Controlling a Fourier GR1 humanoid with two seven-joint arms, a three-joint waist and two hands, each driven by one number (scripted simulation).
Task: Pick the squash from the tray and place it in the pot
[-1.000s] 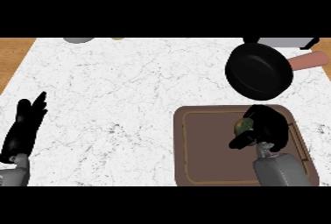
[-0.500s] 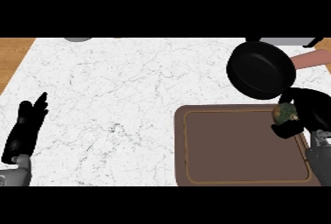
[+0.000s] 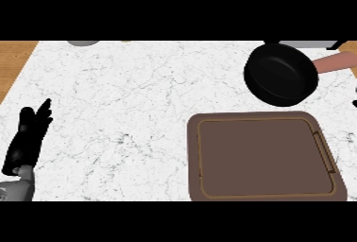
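The squash shows nowhere in the head view: the brown tray lies bare on the marble worktop, and the black pot, with its pinkish handle pointing toward the right edge, holds nothing we can make out. Our right hand is out of sight too, apart from a tiny dark sliver at the right edge that we cannot identify, so we cannot say whether it is grasping the squash. Our left hand rests at the lower left of the worktop, fingers straight and relaxed, carrying nothing, well apart from both tray and pot.

We judge that the step in hand is the carry to the pot, presumably on the right side beyond the frame. To do it well, we should bring the right hand into view above the pot's rim rather than from the handle side, so the handle does not block the approach. We want the squash centred over the dark bowl before lowering, since the pot sits just beyond the tray's far right corner and a short drop could land on the tray's edge or the worktop instead. We should lower it inside the wall, then let the fingers relax, and lift straight up so nothing catches the rim. The left hand can stay where it is.
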